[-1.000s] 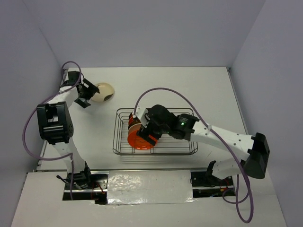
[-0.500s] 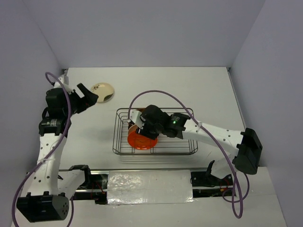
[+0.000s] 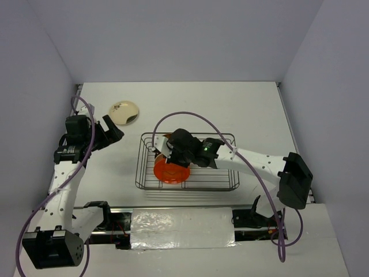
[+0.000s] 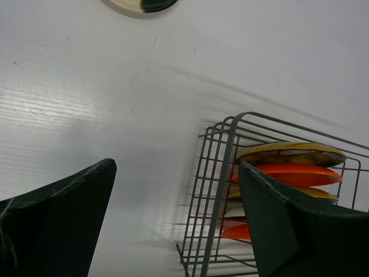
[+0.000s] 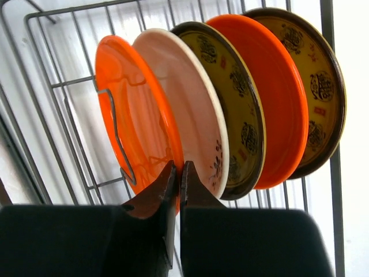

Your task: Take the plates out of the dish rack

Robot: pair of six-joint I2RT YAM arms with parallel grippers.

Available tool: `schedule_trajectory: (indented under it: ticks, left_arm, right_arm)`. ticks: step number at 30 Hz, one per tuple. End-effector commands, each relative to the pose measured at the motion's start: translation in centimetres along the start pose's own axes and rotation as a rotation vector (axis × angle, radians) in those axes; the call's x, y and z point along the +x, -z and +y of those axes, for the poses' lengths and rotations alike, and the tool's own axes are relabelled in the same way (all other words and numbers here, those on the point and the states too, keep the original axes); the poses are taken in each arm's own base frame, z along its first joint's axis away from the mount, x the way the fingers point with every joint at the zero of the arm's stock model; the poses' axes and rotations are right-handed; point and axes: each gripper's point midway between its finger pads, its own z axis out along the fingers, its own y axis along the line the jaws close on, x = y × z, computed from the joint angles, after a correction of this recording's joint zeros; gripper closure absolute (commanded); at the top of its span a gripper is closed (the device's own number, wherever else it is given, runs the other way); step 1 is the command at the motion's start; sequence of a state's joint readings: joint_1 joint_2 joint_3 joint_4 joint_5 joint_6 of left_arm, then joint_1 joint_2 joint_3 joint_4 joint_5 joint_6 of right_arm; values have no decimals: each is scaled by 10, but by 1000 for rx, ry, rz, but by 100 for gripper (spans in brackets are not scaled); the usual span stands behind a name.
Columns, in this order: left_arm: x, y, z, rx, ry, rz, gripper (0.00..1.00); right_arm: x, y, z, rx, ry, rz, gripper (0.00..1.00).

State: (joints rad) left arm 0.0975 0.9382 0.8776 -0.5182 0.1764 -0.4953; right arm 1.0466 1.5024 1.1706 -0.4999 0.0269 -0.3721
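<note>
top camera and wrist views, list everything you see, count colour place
dish rack: one, dark wire, middle of the table
front orange plate: one, orange-red, upright in the rack, nearest the right wrist camera
cream plate: one, cream, second in the row
patterned plates: two, yellow-brown with dark motifs, third and fifth
other orange plate: one, orange-red, fourth
loose plate: one, cream with a dark patch, on the table beyond the rack's far left corner
table: one, white, under everything
cables: two, purple, one per arm
left arm: one, white and black, left of the rack, jaws open and empty
right arm: one, white and black, reaching into the rack, jaws shut on the front orange plate's rim
</note>
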Motion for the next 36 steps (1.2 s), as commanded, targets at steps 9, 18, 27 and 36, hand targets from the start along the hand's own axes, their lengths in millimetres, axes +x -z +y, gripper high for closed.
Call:
schedule_trajectory:
  ticks: [9, 18, 27, 36]
  left_arm:
    - [-13, 18, -54, 293, -89, -43, 1]
    - [-28, 119, -155, 901, -288, -253, 0]
    - [-21, 154, -195, 1126, -362, -231, 1]
    - [3, 137, -227, 1133, -379, -133, 40]
  right_arm:
    - [-51, 60, -24, 96, -1, -162, 100]
    - [-101, 147, -61, 103, -164, -428, 100]
    - [-126, 196, -57, -45, -298, -668, 100]
    - [-151, 224, -65, -34, -383, -807, 100]
